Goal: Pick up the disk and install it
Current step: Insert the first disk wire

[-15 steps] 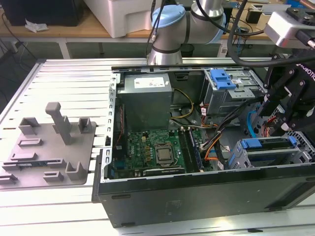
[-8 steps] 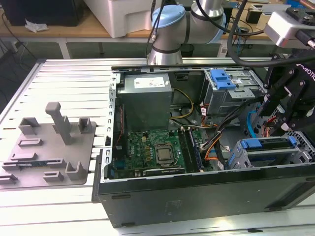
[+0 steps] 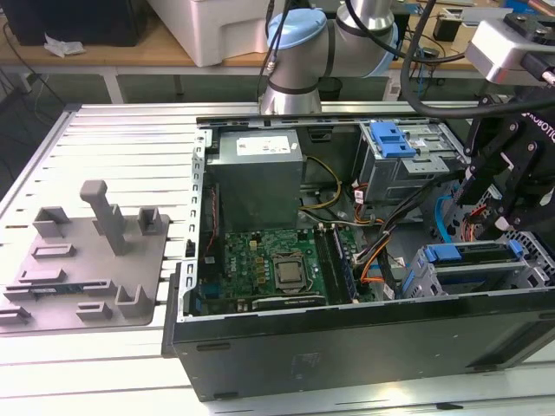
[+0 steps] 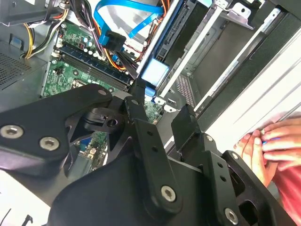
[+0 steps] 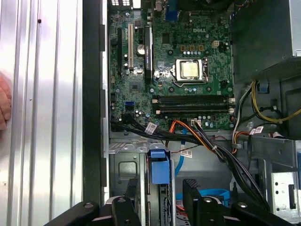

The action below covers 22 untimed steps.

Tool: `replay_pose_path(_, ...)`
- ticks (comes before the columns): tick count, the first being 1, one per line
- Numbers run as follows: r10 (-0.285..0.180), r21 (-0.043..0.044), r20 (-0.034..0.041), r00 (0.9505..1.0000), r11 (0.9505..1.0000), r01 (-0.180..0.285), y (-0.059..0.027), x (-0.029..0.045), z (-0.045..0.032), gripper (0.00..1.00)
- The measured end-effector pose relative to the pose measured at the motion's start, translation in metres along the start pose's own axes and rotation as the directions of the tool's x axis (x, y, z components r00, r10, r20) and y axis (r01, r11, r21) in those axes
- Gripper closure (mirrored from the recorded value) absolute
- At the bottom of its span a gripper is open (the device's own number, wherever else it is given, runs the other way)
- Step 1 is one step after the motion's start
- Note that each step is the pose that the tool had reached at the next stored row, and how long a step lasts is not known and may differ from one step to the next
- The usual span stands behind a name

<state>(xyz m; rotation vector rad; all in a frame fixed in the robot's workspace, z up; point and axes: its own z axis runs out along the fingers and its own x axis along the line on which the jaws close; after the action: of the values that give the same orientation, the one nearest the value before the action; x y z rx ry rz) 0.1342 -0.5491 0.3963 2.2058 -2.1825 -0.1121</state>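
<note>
The disk stands on edge in the drive bay at the exterior view's right end of the open computer case, its blue carrier frame uppermost. In both wrist views the carrier's blue end tab lies in the gap between my two black fingers. My gripper hangs just over that bay and is open. One finger sits on each side of the tab, with a visible gap to it.
A grey drive cage with a blue latch stands behind the bay. The motherboard, power supply and loose cables lie close by. A grey fixture plate lies outside the case. A person's hand rests beside the case.
</note>
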Motion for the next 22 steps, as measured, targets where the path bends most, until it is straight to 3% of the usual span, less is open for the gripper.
replay_pose_path(5,0.000,-0.0001,-0.0052,1.0000,1.0000,0.000,0.0000,-0.0014,0.0001,0.50)
replay_pose_path(8,0.001,-0.0002,-0.0164,0.9999,1.0000,-0.001,-0.0001,-0.0080,0.0005,0.50)
replay_pose_path(9,0.002,-0.0002,-0.0224,0.9997,1.0000,-0.002,-0.0001,-0.0105,0.0009,0.50)
replay_pose_path(11,0.003,-0.0004,-0.0411,0.9991,1.0000,-0.003,-0.0004,-0.0173,0.0026,0.50)
replay_pose_path(13,0.003,-0.0004,-0.0500,0.9987,1.0000,-0.003,-0.0005,-0.0209,0.0038,0.50)
replay_pose_path(14,0.005,-0.0006,-0.0714,0.9974,1.0000,-0.005,-0.0009,-0.0308,0.0080,0.50)
replay_pose_path(16,0.005,-0.0004,-0.0750,0.9972,1.0000,-0.005,-0.0083,-0.0340,0.0092,0.50)
replay_pose_path(19,0.008,0.0004,-0.0746,0.9972,1.0000,-0.008,-0.0358,-0.0356,0.0084,0.50)
replay_pose_path(22,0.078,0.0022,-0.0721,0.9944,0.9970,-0.078,-0.0482,-0.0378,0.0090,0.50)
